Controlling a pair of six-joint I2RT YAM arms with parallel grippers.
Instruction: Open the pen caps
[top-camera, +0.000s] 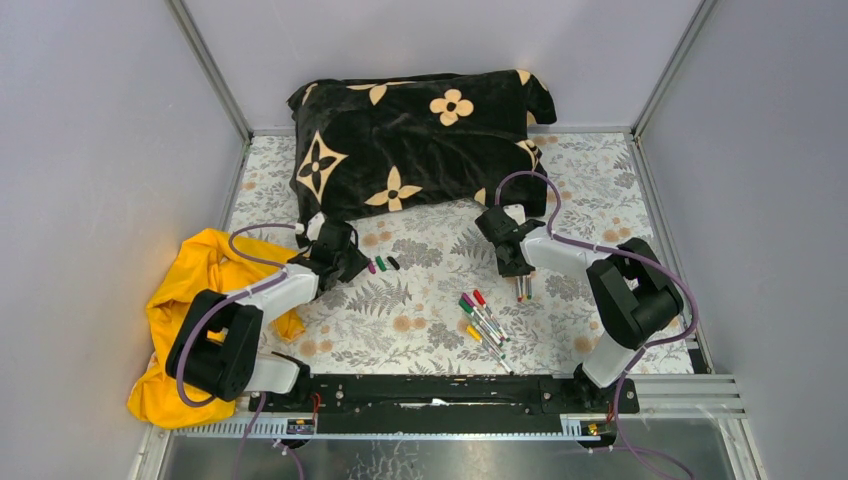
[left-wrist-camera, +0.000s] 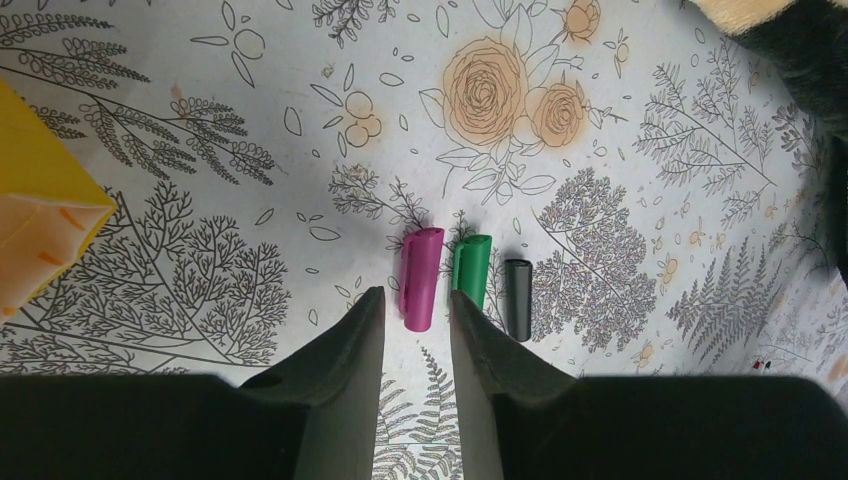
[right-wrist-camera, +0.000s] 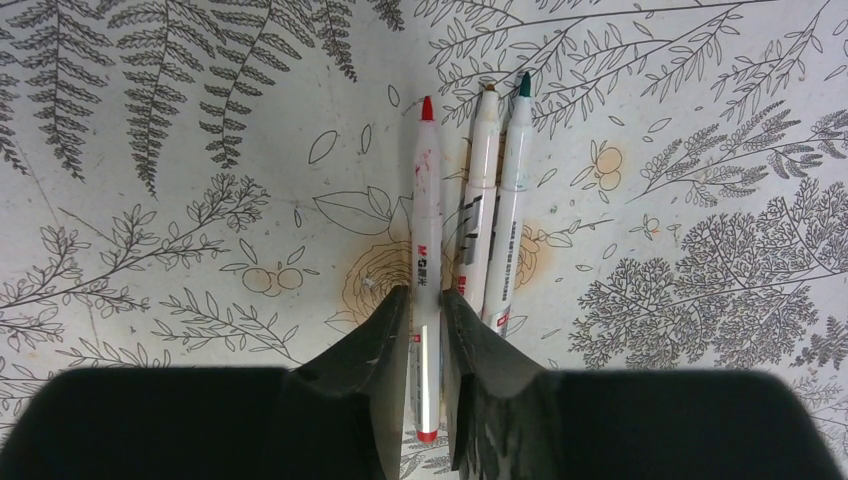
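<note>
Your left end effector (left-wrist-camera: 412, 298) is open and holds nothing. Three loose caps lie side by side on the table (top-camera: 400, 330) right in front of it: the magenta cap (left-wrist-camera: 421, 278), the green cap (left-wrist-camera: 471, 270) and the black cap (left-wrist-camera: 518, 297). The low end of the magenta cap sits between the two fingers. If you go down or squeeze here, you could push it into the green one, and round caps roll away.

Your right end effector (right-wrist-camera: 425, 300) has the red pen (right-wrist-camera: 426, 200) between its fingers. The gap is very small, so I cannot tell if it is gripping or has let go. If you lift too soon, the pen may come up with you. It lies just beside the brown-tipped pen (right-wrist-camera: 482, 190) and the green-tipped pen (right-wrist-camera: 512, 200), so a sideways bump could scatter them. Their bare tips could mark the table too.

The capped pens (top-camera: 482, 320) wait in a tight bunch between the arms, so picking just one will be tricky. The yellow cloth (top-camera: 200, 270) lies by your left arm and could snag. The black blanket (top-camera: 420, 130) sits at the back.
</note>
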